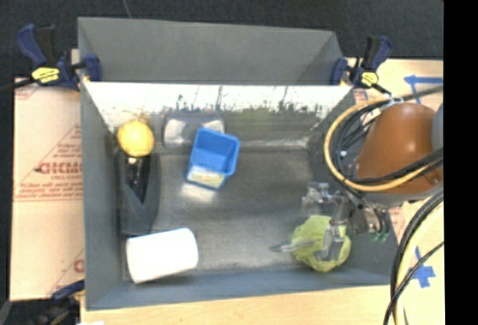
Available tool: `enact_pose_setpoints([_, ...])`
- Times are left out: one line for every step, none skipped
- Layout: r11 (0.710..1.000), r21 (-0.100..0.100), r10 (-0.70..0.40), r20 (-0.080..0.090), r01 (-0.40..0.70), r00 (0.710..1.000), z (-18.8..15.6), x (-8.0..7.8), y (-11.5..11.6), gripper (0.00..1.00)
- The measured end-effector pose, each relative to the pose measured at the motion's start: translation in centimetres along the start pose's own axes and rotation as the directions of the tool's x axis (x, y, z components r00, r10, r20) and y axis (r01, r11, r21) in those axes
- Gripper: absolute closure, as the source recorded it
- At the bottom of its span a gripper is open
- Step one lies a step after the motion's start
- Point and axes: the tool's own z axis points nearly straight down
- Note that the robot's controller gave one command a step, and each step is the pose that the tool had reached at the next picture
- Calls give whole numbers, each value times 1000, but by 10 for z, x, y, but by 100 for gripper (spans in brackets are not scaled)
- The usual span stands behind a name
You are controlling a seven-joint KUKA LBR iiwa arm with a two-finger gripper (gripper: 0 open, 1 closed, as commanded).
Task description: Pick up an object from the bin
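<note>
Orange wrist cover (396, 148) hung over right edge of bin (224, 54), gripper (328, 235) low over crumpled yellow-green lump (317, 262) in near-right corner, likely lined up for a grasp; its opening couldn't be told. White roll (162, 254), blue box (213, 155), yellow ball (136, 138) lay well apart.

The end effector (333, 235) hangs over a crumpled green thing (317, 255), lower right in the bin (224, 54).

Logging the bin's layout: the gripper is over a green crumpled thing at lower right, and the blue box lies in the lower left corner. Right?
No: the camera view shows the blue box in the upper middle of the bin, right of a yellow ball; a white roll lies lower left. The gripper is over the green crumpled thing at lower right.
</note>
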Motion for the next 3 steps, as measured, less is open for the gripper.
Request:
enact_pose_setpoints([1000,0,-1,0,1,1000,0,0,0,100])
enact_pose_setpoints([1000,0,-1,0,1,1000,0,0,0,100])
enact_pose_setpoints([1000,1,5,3,-5,1000,-133,-19,-7,100])
